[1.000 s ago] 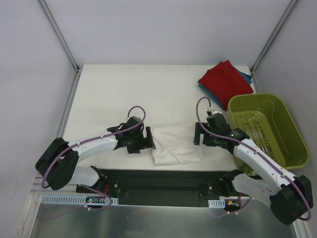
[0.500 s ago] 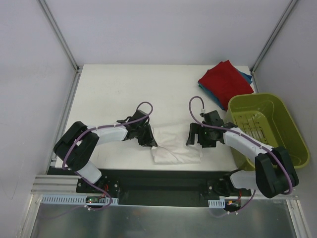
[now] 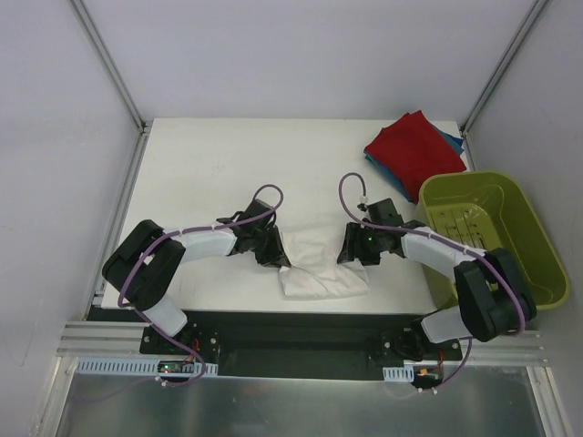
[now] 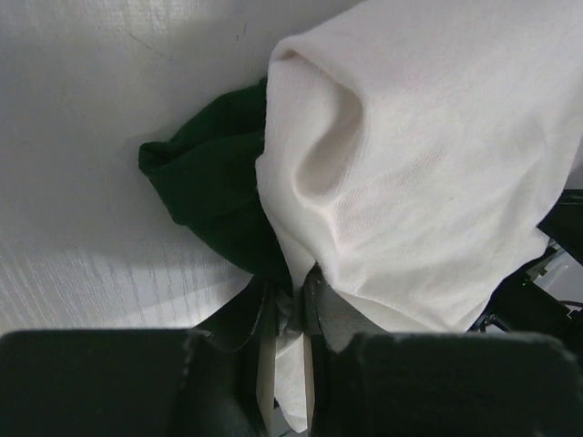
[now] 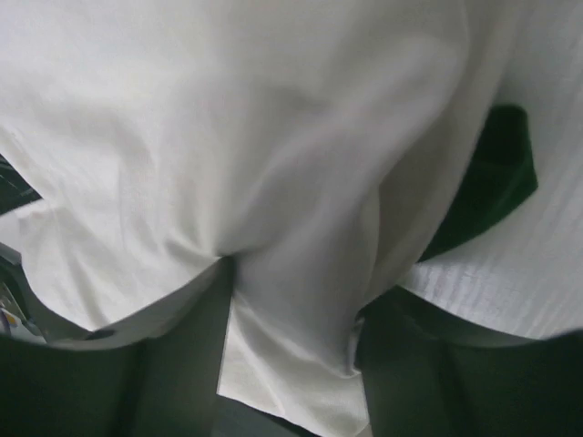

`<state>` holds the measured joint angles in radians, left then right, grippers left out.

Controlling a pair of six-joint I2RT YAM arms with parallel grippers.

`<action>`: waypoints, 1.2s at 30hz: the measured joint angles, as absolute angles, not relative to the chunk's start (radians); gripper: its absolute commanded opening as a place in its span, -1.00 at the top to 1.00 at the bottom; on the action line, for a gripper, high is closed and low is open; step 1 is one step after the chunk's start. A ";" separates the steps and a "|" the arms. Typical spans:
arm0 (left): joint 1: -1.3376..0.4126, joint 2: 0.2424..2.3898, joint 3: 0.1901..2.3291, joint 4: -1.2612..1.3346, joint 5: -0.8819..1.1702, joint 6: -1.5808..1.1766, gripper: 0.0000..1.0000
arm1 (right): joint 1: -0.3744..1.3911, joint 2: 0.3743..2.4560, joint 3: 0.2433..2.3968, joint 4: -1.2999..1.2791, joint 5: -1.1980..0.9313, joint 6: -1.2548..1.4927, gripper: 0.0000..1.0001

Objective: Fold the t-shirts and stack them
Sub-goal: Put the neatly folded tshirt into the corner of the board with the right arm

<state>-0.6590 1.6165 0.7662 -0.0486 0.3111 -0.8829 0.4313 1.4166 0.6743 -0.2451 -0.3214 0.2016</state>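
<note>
Two arms are reaching inward from opposite sides toward the cream-white t-shirt [image 3: 323, 269], which is lying bunched at the middle of the surface's [image 3: 209, 164] near edge. The left tool [image 3: 278, 255] is meeting the shirt's left end. In the left wrist view its fingers [image 4: 266, 364] are clenching a thin edge of the cream cloth, and a dark green sleeve [image 4: 209, 191] is poking out from under that fold onto the surface. The right tool [image 3: 351, 250] is sitting at the shirt's right end. In the right wrist view its fingers [image 5: 173, 364] are standing apart, straddling a hanging fold of cream cloth without clamping it.

At the far right corner the folded red t-shirt [image 3: 414, 150] is lying on top of the teal-blue t-shirt [image 3: 453, 139], whose edge is showing just beyond it. Near them, the olive-green basket [image 3: 474, 177] is sitting along the right edge.
</note>
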 measured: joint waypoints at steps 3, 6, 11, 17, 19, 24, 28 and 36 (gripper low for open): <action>-0.659 1.618 0.770 -0.049 0.311 -0.878 0.85 | 0.460 1.448 0.682 -0.235 -0.323 0.202 0.45; -0.659 1.625 0.778 -0.050 0.310 -0.873 0.84 | 0.494 1.488 0.707 -0.243 -0.313 0.202 0.77; -0.643 1.629 0.785 -0.050 0.310 -0.863 0.73 | 0.518 1.519 0.756 -0.276 -0.272 0.194 0.99; -0.613 1.629 0.814 -0.057 0.302 -0.808 0.26 | 0.543 1.522 0.823 -0.316 -0.165 0.152 0.99; -0.605 1.631 0.828 -0.057 0.298 -0.792 0.01 | 0.551 1.524 0.863 -0.337 -0.100 0.131 0.99; -0.586 1.644 0.862 -0.056 0.296 -0.757 -0.53 | 0.564 1.566 1.002 -0.392 0.067 0.060 0.99; -0.575 1.638 0.865 -0.046 0.305 -0.740 -0.89 | 0.566 1.610 1.106 -0.421 0.186 0.006 0.99; -0.547 1.511 0.788 -0.054 0.256 -0.717 -0.99 | 0.566 1.777 1.372 -0.456 0.429 -0.104 0.99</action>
<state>-0.5468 1.5108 0.7876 -0.0536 0.2558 -0.7170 0.5663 1.7767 1.3724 -0.4561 0.4286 -0.1043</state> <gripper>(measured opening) 0.992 0.175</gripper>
